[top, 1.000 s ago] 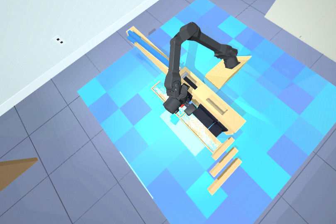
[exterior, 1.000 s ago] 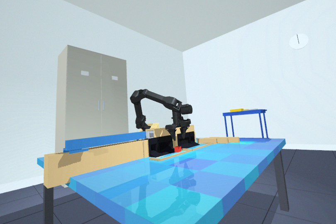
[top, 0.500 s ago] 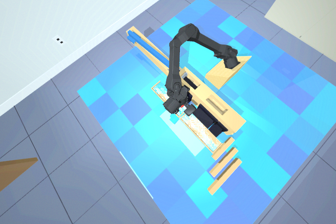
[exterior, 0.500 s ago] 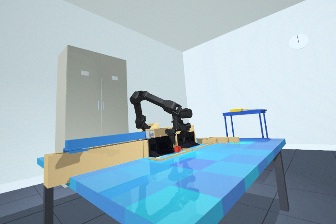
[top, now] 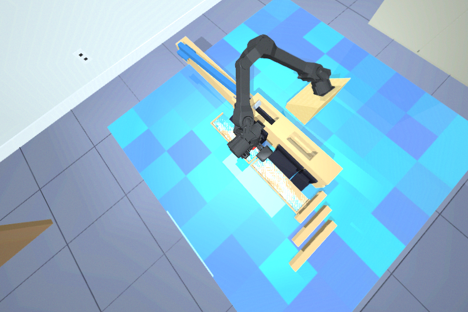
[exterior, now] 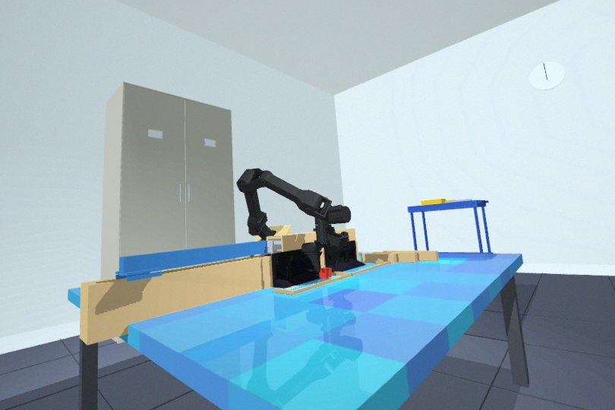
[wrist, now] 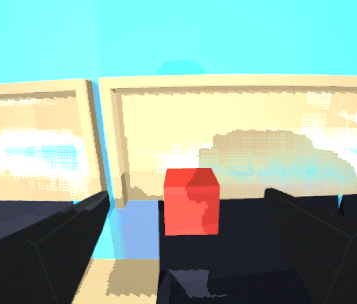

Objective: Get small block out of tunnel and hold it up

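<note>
Hand [top: 255, 152] [exterior: 323, 266] [wrist: 187, 197] gapes around seemingly smooth red cube [top: 253, 148] [exterior: 325, 272] [wrist: 191, 210].

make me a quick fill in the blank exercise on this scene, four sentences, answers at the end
1. The small block is coloured ____.
2. The gripper is ____, with nothing held in it.
3. The long bar at one end of the wooden structure is coloured ____.
4. Loose wooden rods lie on the table, ____ in number.

Missing words: red; open; blue; three
</note>
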Controlling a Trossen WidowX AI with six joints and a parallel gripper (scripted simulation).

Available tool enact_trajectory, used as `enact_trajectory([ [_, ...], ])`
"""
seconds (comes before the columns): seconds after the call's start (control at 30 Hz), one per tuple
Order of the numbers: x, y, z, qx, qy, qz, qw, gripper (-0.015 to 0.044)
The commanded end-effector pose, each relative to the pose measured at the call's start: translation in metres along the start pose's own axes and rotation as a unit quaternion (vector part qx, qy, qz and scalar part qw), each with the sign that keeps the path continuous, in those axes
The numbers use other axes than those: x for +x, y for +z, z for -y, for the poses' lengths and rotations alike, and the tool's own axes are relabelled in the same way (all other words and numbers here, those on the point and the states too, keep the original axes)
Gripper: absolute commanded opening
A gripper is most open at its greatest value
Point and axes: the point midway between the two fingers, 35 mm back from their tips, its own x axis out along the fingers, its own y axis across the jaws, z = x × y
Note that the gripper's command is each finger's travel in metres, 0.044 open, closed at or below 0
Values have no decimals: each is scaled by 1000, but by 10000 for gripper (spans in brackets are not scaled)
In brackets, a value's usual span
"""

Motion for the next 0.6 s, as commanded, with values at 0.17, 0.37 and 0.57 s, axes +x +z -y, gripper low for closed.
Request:
enact_trajectory([
  [0.17,16,-6,2,-4,-4,-4,1000,440],
  [0.37,15,-4,2,0,-3,-1,1000,387],
  [0.57,15,-4,2,0,-3,-1,1000,230],
])
